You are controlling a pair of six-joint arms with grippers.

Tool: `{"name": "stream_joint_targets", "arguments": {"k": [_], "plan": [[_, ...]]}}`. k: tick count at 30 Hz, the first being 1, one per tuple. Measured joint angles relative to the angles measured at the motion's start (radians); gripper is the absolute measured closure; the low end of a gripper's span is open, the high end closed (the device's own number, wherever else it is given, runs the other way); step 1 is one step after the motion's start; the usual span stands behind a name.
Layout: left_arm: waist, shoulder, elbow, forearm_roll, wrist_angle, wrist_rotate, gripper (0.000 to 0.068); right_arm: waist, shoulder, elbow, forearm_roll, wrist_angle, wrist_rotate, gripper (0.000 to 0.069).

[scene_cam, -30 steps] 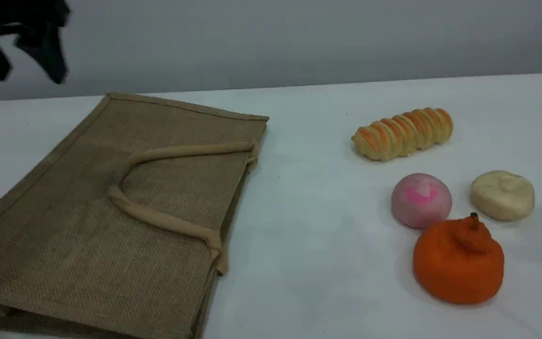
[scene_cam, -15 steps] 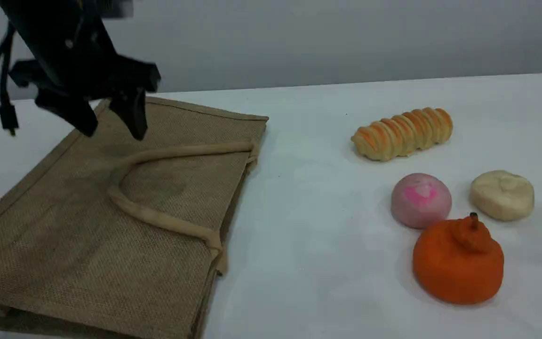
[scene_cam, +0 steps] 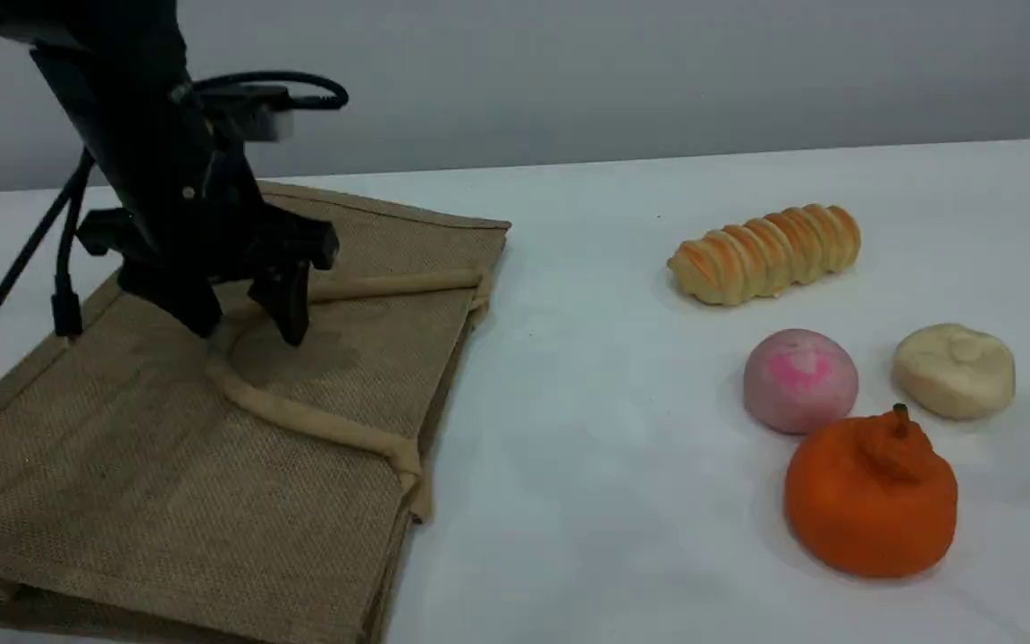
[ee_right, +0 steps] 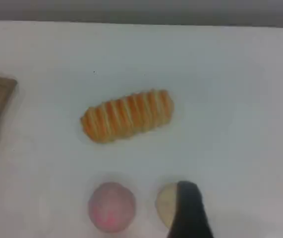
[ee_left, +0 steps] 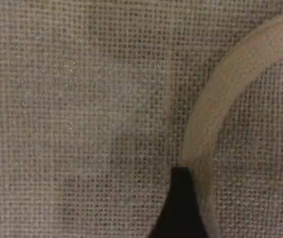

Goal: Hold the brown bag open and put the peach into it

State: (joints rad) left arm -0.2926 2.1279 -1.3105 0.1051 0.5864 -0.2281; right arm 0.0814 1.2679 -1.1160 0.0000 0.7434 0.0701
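Note:
The brown bag (scene_cam: 122, 447) lies flat on the left of the table, its beige handle (scene_cam: 318, 420) looped across the top face. My left gripper (scene_cam: 247, 326) stands open just above the bag, its fingers either side of the handle's bend. The left wrist view shows the jute weave (ee_left: 82, 99), the handle (ee_left: 220, 99) and one fingertip (ee_left: 181, 208) beside it. The peach (scene_cam: 799, 380) sits on the table at the right, untouched. In the right wrist view the peach (ee_right: 111, 207) lies below, and one dark fingertip (ee_right: 188, 210) is all that shows of my right gripper.
A striped bread roll (scene_cam: 765, 253) lies behind the peach. A cream bun (scene_cam: 955, 369) sits to its right and an orange stemmed fruit (scene_cam: 871, 492) in front of it, nearly touching it. A black cable (scene_cam: 14, 268) hangs from the left arm.
My left arm has come down from the top left corner and rightward onto the bag, stopping over the handle's bend. The bag, the peach and the other items have not moved.

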Motion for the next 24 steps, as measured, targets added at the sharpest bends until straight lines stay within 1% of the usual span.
{"name": "stream_joint_targets", "arguments": {"k": [5, 7, 9, 12, 15, 18, 24], "plan": [[0.000, 0.033, 0.000, 0.002, -0.024, -0.001, 0.0170, 0.000, 0.000, 0.000, 0.000, -0.002, 0.000, 0.0267], [0.000, 0.042, 0.000, 0.002, -0.029, -0.004, 0.0190, 0.000, 0.000, 0.000, 0.000, -0.002, 0.000, 0.0267], [0.000, 0.048, 0.000, 0.002, -0.032, -0.017, 0.0223, 0.000, 0.000, 0.000, 0.000, -0.002, 0.000, 0.0267], [0.000, 0.049, 0.000, 0.002, -0.030, -0.017, 0.0299, 0.000, 0.000, 0.000, 0.000, -0.004, 0.000, 0.0267], [0.000, 0.049, 0.000, 0.007, -0.005, -0.016, 0.0375, 0.000, 0.000, 0.001, 0.000, -0.006, 0.000, 0.0267], [0.001, 0.049, 0.000, 0.049, 0.034, -0.016, 0.0402, 0.000, 0.000, 0.001, 0.000, -0.006, 0.000, 0.0267], [0.001, 0.049, 0.000, 0.127, 0.062, -0.062, 0.0407, 0.000, 0.000, 0.001, -0.006, -0.006, 0.000, 0.0267]]}}
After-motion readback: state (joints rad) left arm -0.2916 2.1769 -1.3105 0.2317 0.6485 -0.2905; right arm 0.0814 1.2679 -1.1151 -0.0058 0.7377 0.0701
